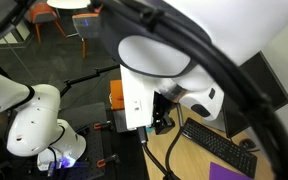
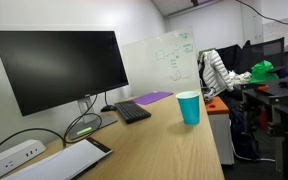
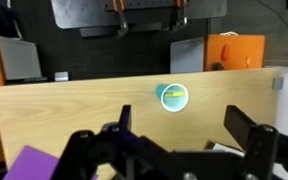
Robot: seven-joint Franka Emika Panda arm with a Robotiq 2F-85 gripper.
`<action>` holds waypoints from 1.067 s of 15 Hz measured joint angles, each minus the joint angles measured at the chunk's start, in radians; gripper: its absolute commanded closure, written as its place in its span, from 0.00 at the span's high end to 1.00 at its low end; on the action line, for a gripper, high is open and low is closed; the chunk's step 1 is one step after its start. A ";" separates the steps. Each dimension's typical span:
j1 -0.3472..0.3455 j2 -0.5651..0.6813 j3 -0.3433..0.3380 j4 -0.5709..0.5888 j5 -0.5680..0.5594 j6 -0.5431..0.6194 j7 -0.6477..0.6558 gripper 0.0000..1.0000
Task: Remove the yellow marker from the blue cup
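Observation:
The blue cup (image 3: 160, 92) stands upright on the wooden desk, seen from above in the wrist view. The yellow marker (image 3: 176, 94) lies inside it, across its mouth. My gripper (image 3: 184, 135) is open and empty, its two dark fingers spread wide above the desk on the near side of the cup, not touching it. In an exterior view the cup (image 2: 188, 108) stands alone near the desk's edge; the marker does not show there.
A monitor (image 2: 59, 70), a black keyboard (image 2: 132, 111) and a purple notebook (image 2: 154, 98) sit along the desk's wall side. An orange box (image 3: 234, 50) stands beyond the desk's far edge. A power strip (image 2: 9, 157) lies at the near end.

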State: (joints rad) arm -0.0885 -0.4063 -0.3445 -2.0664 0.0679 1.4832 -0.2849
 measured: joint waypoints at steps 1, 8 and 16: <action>-0.009 0.000 0.018 -0.019 0.003 0.028 0.047 1.00; -0.035 0.019 0.181 -0.315 0.078 0.367 0.471 1.00; -0.038 0.100 0.257 -0.601 0.258 0.757 0.774 0.72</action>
State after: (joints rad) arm -0.1267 -0.3064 -0.0873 -2.6671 0.3261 2.2406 0.4893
